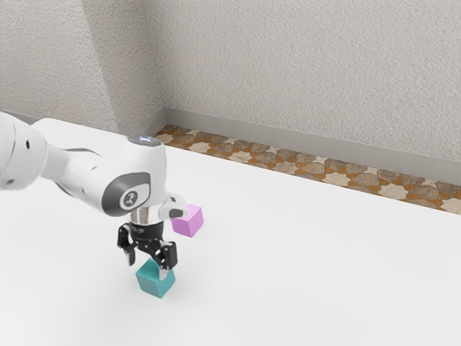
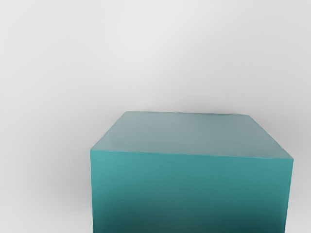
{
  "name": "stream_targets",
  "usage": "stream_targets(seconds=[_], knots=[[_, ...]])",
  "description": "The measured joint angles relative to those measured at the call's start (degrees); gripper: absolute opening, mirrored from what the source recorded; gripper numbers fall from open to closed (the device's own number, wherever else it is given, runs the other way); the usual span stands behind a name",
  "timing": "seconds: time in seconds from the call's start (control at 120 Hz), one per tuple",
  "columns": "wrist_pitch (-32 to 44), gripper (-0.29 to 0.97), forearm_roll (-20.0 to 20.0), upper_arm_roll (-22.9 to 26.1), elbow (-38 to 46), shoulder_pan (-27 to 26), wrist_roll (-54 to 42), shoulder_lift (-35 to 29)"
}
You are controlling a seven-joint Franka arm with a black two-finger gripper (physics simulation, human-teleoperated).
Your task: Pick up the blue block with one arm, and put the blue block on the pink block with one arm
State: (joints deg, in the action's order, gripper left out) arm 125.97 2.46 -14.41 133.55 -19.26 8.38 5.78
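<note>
The blue block [image 1: 156, 281] is a teal cube resting on the white table [image 1: 302, 259], near the front. My gripper [image 1: 149, 264] hangs straight over it, open, with its black fingertips [image 1: 168, 265] level with the cube's top edge and spread wider than the cube. In the wrist view the blue block [image 2: 192, 179] looms close under my hand, upright and square on. The pink block [image 1: 188, 220] sits on the table just behind the gripper, toward the exterior view's right, partly covered by my hand.
The white table stretches wide toward the exterior view's right and front. Its far edge [image 1: 288, 171] runs along a strip of patterned floor [image 1: 324, 169] below a grey wall.
</note>
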Motion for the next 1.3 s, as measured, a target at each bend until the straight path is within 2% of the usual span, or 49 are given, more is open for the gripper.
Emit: stream_targets(seconds=[0.267,0.425,0.642,0.742,0.825,1.067,1.3], knots=[[1.55,0.68,-1.37,0.08,-1.31,-0.41,0.44,4.3],[2.2,0.47,-2.5,0.09,-1.35,-0.55,0.91,5.63],[2.64,0.55,-2.43,0.08,-1.59,-1.4,1.87,6.19],[2.7,0.44,-2.43,0.08,-2.79,-2.12,1.72,5.74],[2.71,0.38,-2.29,0.01,-4.96,-2.12,1.21,5.46],[-0.08,0.38,-2.35,-0.67,-14.48,-0.64,-1.85,5.52],[-4.06,0.38,-2.59,-0.68,-23.85,3.85,-5.76,8.49]])
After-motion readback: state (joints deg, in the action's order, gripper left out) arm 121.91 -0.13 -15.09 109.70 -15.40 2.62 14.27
